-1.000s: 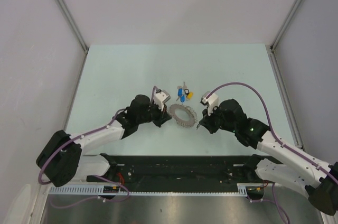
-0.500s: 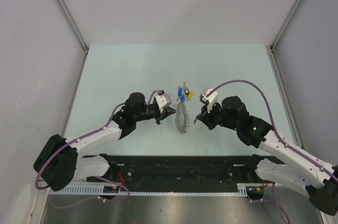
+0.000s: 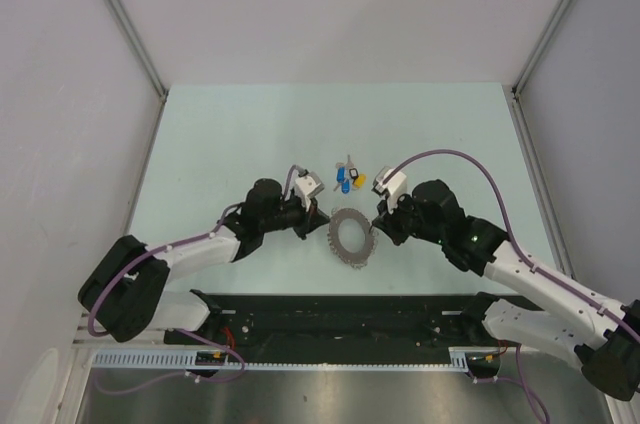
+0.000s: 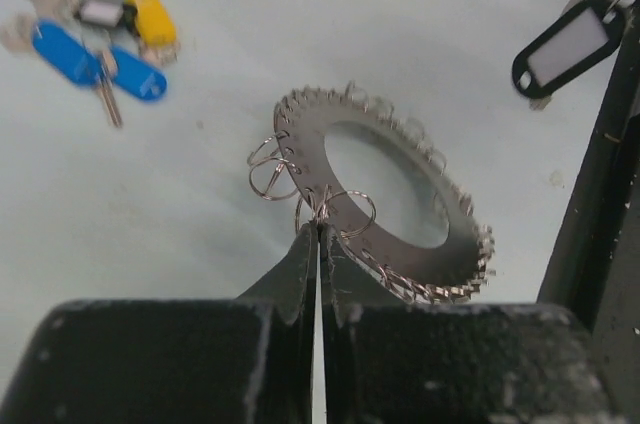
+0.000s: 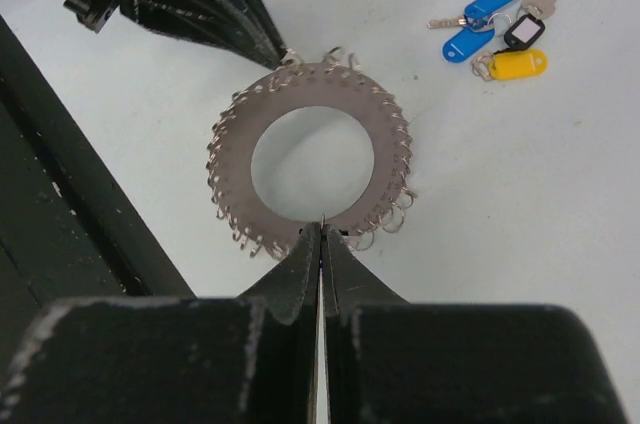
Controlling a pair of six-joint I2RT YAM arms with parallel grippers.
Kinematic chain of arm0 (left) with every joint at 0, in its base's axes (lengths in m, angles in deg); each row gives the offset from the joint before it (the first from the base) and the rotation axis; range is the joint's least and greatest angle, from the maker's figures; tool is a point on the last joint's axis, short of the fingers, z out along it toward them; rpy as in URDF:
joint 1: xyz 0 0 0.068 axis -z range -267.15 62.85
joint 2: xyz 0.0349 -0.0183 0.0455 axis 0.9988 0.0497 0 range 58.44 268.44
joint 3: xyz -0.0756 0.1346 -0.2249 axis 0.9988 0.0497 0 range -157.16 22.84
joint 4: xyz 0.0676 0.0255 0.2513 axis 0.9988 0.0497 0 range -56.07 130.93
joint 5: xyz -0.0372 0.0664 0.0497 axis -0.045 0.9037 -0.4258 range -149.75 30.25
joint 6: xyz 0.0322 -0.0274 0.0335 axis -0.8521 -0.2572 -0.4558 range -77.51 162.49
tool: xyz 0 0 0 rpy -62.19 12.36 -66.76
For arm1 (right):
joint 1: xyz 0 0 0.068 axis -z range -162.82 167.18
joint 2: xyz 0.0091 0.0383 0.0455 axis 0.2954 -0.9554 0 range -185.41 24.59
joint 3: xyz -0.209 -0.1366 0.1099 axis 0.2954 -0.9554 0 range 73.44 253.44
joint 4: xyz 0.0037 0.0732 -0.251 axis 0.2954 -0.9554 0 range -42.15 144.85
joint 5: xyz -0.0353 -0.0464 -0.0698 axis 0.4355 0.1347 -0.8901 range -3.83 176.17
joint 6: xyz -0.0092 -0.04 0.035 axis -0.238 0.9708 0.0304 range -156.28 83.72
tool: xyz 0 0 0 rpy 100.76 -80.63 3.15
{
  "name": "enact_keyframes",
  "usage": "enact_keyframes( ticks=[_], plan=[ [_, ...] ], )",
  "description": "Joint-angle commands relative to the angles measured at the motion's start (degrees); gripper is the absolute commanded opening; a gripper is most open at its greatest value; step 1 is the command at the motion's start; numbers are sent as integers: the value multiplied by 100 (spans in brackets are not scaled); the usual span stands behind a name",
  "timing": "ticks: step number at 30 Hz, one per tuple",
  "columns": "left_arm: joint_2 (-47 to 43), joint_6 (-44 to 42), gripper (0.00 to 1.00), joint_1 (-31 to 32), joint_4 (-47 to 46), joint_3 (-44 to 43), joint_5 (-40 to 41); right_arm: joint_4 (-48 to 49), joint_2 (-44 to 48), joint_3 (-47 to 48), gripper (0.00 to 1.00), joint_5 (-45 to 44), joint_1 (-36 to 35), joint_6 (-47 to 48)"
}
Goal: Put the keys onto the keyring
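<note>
The keyring [image 3: 350, 237] is a silvery disc with an open centre and small wire loops round its rim. It hangs tilted between my two grippers. My left gripper [image 3: 320, 215] is shut on a wire loop at the ring's left rim, as the left wrist view shows [image 4: 320, 225]. My right gripper [image 3: 377, 227] is shut on a black-rimmed tag. The keys [image 3: 349, 180], with blue, yellow and black-rimmed heads, lie on the table just beyond the ring and apart from it. They also show in the left wrist view [image 4: 100, 39] and the right wrist view [image 5: 495, 29].
A separate black-rimmed oval tag [image 4: 567, 44] with a white window hangs from my right gripper. The pale green table [image 3: 240, 124] is walled by white panels at the back and both sides. A black rail [image 3: 340, 314] runs along the near edge.
The keyring stood tilted on edge half a second ago and now hangs less steeply, slightly nearer. My right gripper still holds the black-rimmed tag. My left gripper stays on the left rim.
</note>
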Motion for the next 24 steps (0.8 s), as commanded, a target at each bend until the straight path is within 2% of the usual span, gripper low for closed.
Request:
enact_keyframes(
  ticks=[1, 6, 10, 11, 17, 20, 24],
  plan=[
    [-91, 919, 0, 54, 237, 334, 582, 28, -153, 232, 0, -74, -36, 10],
    [-178, 1235, 0, 62, 1221, 334, 1022, 63, -355, 232, 0, -13, -63, -34],
    [-275, 1490, 4, 98, 1021, 501, 891, 116, -557, 223, 0, 5, -115, -60],
    [-275, 1517, 11, 106, 994, 536, 803, 134, -575, 223, 0, 5, -115, -60],
    [-591, 1473, 38, 124, 1283, 466, 758, 116, -602, 223, 0, -39, -150, -69],
    [-846, 1359, 41, 107, 1625, 291, 1039, 72, -567, 232, 0, -83, -150, -78],
    [-645, 1131, 41, 107, 1960, -96, 1224, 55, -593, 232, 0, -118, -150, -78]
  ],
)
